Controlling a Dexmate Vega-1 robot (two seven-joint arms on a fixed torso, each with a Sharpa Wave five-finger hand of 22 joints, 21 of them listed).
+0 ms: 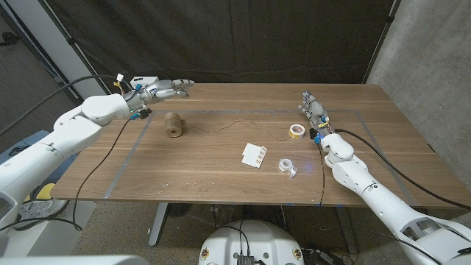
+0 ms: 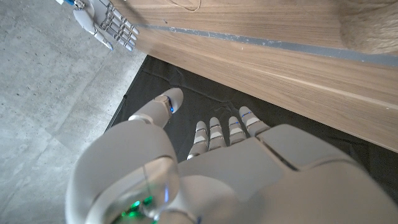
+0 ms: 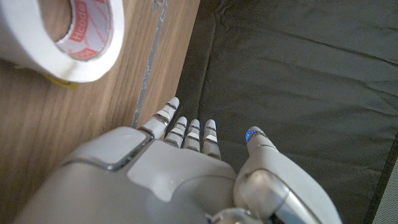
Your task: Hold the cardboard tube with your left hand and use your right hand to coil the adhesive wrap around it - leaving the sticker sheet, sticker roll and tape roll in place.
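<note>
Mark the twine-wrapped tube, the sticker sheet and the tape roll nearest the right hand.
Tube (image 1: 173, 124), head view, middle of its wound side.
Sticker sheet (image 1: 255, 154), head view, centre of the sheet.
Tape roll (image 1: 296, 131), head view, on its ring.

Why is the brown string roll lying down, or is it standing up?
Standing up. In the head view the brown roll stands on its end on the table, and a thin strand trails loose from it across the wood. No robot hand touches it.

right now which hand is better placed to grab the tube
Left. The left hand hovers open just behind the cardboard tube at the table's left, while the right hand sits far across, beside the tape roll.
</note>
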